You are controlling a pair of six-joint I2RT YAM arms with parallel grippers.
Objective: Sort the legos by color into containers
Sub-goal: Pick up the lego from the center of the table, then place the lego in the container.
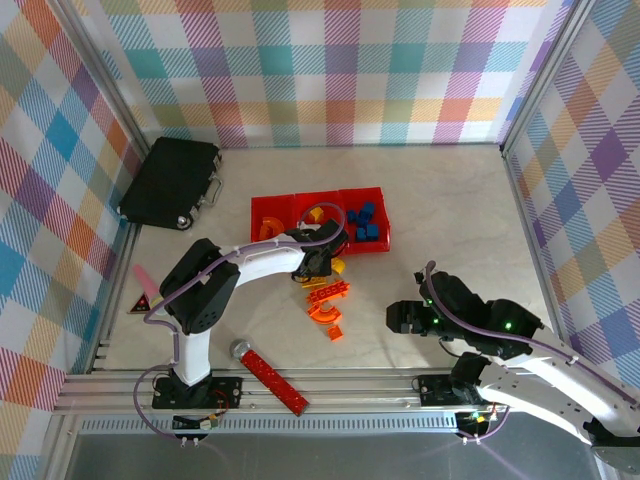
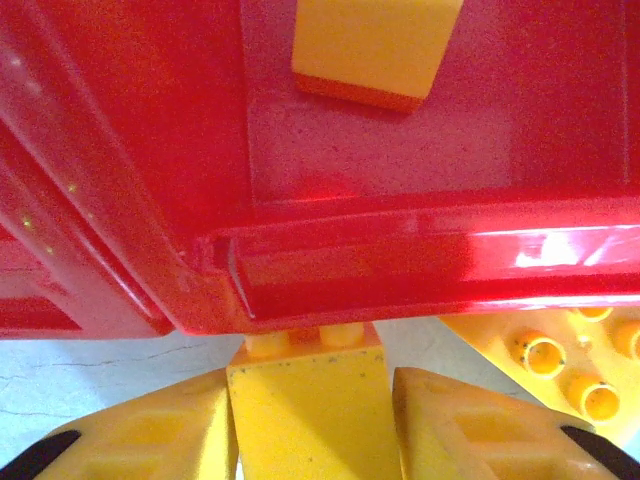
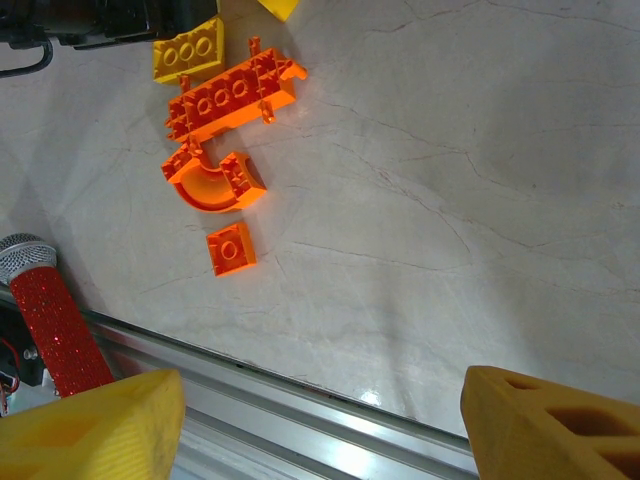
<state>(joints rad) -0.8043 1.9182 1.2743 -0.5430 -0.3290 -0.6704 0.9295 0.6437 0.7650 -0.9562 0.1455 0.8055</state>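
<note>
Three glossy red plastic bins (image 1: 270, 212) sit in a row on the pale marbled worktop (image 3: 480, 200). Studded blue bricks (image 1: 365, 222) lie in the right one. Orange bricks (image 3: 232, 95) and a curved arch (image 3: 212, 182) lie at their 6 o'clock. On the left gripper (image 1: 323, 264) the jaws pinch a yellow brick (image 2: 310, 420) beside a bin rim. On the right gripper (image 3: 320, 430) they stand spread wide, holding nothing.

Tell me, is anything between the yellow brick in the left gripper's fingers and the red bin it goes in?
Only the near wall of the red bin: the yellow brick sits low right in front of it, studs just under the rim, so it probably has to go up and over. Nothing else visible blocks it.
</note>
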